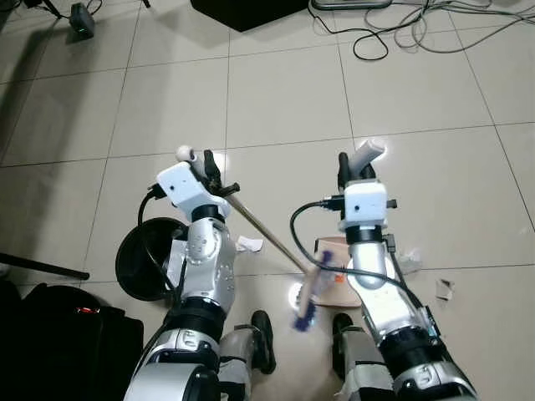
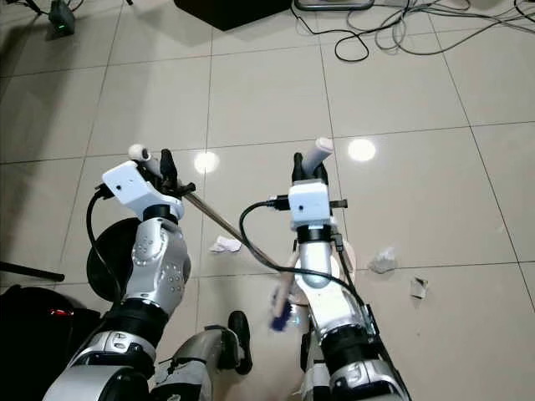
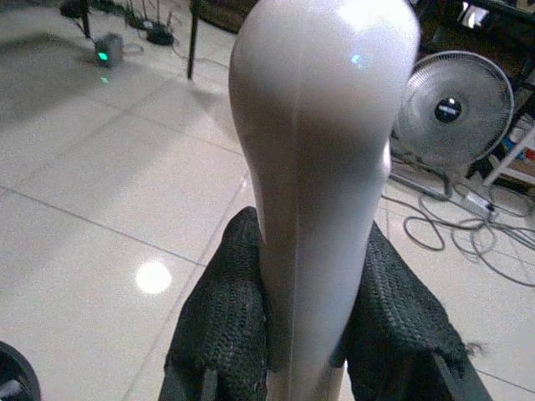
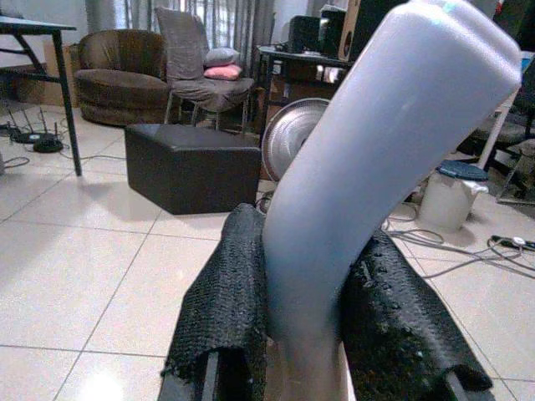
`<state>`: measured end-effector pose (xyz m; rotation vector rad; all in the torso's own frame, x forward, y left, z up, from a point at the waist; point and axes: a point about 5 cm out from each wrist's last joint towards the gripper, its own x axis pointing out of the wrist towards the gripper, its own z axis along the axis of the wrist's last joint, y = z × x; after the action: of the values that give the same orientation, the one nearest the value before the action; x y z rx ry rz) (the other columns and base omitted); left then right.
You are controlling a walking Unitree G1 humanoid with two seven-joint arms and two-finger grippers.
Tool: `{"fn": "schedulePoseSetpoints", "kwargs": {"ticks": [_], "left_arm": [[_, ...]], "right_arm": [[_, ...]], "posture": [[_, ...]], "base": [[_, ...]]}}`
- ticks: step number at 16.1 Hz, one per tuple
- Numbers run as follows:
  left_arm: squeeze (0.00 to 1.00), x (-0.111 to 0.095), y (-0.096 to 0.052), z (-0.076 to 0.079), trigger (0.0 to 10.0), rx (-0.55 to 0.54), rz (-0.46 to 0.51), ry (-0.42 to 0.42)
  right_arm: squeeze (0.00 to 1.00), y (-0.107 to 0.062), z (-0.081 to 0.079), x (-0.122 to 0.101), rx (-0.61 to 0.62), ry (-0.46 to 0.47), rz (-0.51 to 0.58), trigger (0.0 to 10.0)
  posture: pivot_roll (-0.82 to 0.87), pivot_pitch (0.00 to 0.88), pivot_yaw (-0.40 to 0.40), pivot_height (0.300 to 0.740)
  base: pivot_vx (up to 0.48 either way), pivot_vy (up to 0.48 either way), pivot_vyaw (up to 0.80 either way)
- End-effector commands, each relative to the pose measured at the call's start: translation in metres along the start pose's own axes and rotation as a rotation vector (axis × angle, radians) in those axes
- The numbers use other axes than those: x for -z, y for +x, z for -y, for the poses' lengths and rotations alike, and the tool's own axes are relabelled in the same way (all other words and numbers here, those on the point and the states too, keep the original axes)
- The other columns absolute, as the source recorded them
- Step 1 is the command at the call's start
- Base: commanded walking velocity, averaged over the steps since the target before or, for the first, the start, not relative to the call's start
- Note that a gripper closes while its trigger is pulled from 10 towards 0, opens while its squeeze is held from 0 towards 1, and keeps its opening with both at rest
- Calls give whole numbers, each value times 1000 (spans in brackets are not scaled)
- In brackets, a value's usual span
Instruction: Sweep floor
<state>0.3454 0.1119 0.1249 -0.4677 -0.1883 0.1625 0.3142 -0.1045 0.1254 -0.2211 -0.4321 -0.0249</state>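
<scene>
The broom (image 1: 267, 238) is held low over the pale tiled floor (image 1: 284, 100), its thin metal shaft running on a diagonal from the left gripper (image 1: 207, 171) at about 10 o'clock down toward 4 o'clock, where a blurred blue brush head (image 1: 305, 311) is seen between the robot's feet. The rounded white handle end (image 3: 322, 167) is clamped between the left gripper's black mesh-covered fingers (image 3: 226, 326), which are closed narrowly around it. The dustpan (image 1: 338, 280), light brown and flat on the tiles, is partly hidden behind the right forearm, just beside the brush head. Its curved pale grey handle (image 4: 376, 167) is gripped by the right gripper (image 1: 355, 171), the padded fingers (image 4: 221, 317) pressed against both sides of it.

Crumpled white paper scraps are spotted on the floor: one scrap (image 1: 249, 244) just beside the shaft near the left arm, a crumpled wad (image 2: 383, 261) at 3 o'clock of the right arm, and a smaller bit (image 1: 444, 289) farther out the same way. A round black bin (image 1: 146, 259) lies at 9 o'clock, partly behind the left arm. Grey and black cables (image 1: 401, 29) are tangled at 1 o'clock on the far tiles. In the right wrist view a dark ottoman (image 4: 192, 167), a brown armchair (image 4: 117, 79) and a standing fan (image 4: 288, 138) are made out across the room.
</scene>
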Motion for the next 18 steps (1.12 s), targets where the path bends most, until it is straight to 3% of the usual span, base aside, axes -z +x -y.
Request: {"fn": "schedulePoseSetpoints", "kwargs": {"ticks": [1, 5, 9, 13, 14, 16, 18], "left_arm": [[0, -8, 4, 64, 10000, 116, 0, -186], [0, -21, 10, 72, 10000, 185, -7, -276], [0, -34, 14, 89, 10000, 387, 16, -289], [0, -68, 32, 92, 10000, 589, 115, -181], [0, -85, 41, 86, 10000, 655, 152, -139], [0, -101, 50, 78, 10000, 714, 180, -79], [0, -114, 59, 64, 10000, 725, 184, -3]], "right_arm": [[0, -21, -9, 25, -12, 55, -171, 10000], [0, -16, -1, 29, 34, 124, -203, 10000], [0, -13, 2, 30, 40, 174, -214, 10000], [0, -12, 9, 32, 43, 203, -209, 10000], [0, -13, 10, 33, 42, 212, -207, 10000], [0, -13, 13, 33, 48, 222, -202, 10000], [0, -13, 18, 33, 58, 237, -192, 10000]], "posture": [[93, 318, 154, 740], [93, 267, 148, 740], [89, 225, 147, 740], [106, 168, 139, 740], [106, 150, 137, 740], [112, 125, 133, 740], [116, 104, 135, 740]], "base": [[0, 0, 0], [0, 0, 0], [0, 0, 0], [0, 0, 0], [0, 0, 0], [0, 0, 0], [0, 0, 0]]}}
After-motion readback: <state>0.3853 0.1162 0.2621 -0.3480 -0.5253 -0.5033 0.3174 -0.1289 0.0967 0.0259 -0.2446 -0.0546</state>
